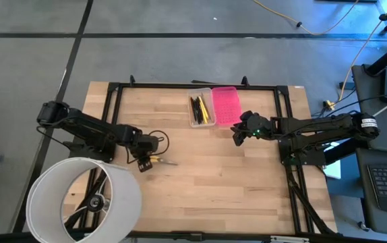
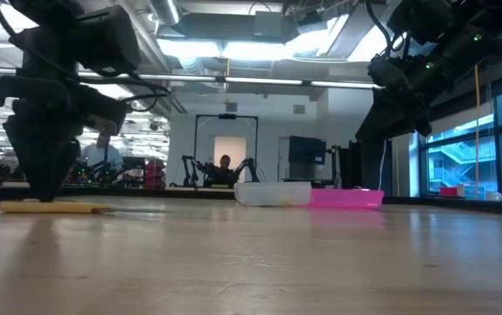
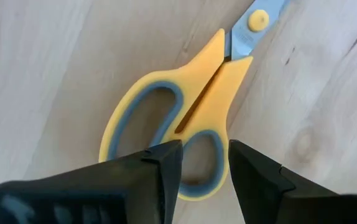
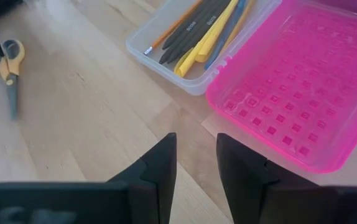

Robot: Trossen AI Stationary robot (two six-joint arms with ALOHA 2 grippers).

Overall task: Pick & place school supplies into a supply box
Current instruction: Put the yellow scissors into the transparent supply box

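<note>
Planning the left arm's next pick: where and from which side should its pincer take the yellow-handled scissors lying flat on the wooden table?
Grip the yellow-handled scissors at the handle end, coming straight down from above. They lie flat and closed on the wooden table, so only a top approach fits. The left pincer, open, already hangs over the lower loop; closing across that loop's thick plastic rim looks steadier than the thin blades.

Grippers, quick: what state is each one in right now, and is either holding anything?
Left gripper: open, empty, down over the scissors handles.
Right gripper: open, empty, near the pink lid.
</note>
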